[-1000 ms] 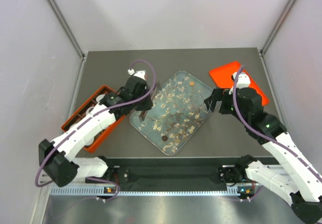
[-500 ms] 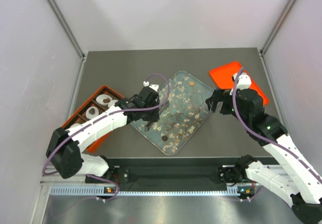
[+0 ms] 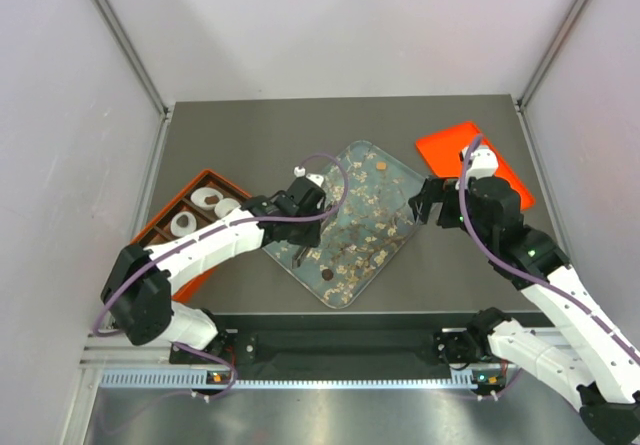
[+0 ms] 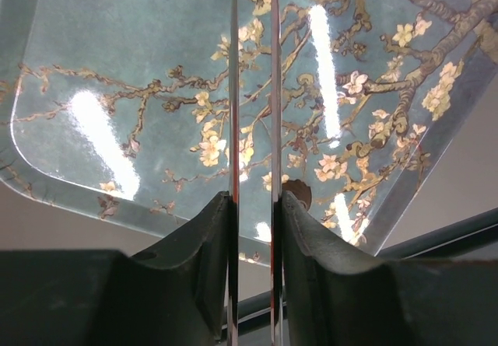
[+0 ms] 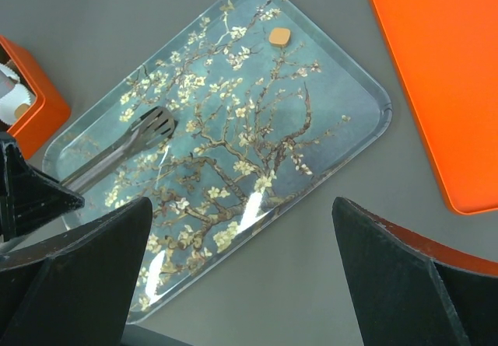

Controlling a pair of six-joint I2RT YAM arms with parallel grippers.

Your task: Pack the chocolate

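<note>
My left gripper (image 3: 299, 227) is shut on metal tongs (image 4: 254, 89) and holds them over the left part of the blossom-patterned tray (image 3: 400, 190). In the right wrist view the tongs (image 5: 124, 148) lie low over the tray (image 5: 342, 89). A dark brown chocolate (image 4: 298, 193) sits on the tray just past my left fingers (image 4: 307, 229); it also shows in the top view (image 3: 328, 275). A caramel chocolate (image 3: 381, 168) lies near the tray's far corner and shows in the right wrist view (image 5: 279, 36). My right gripper (image 5: 241, 229) is open and empty above the tray's right edge.
An orange box (image 3: 205, 177) with white paper cups (image 3: 205, 200) stands at the left, partly under my left arm. An orange lid (image 3: 445, 145) lies at the far right of the table. The metal rail runs along the table's near edge.
My left arm has come down and a little to the right over the tray, carrying the tongs. The box's cups are now uncovered. The right arm has hardly moved.
</note>
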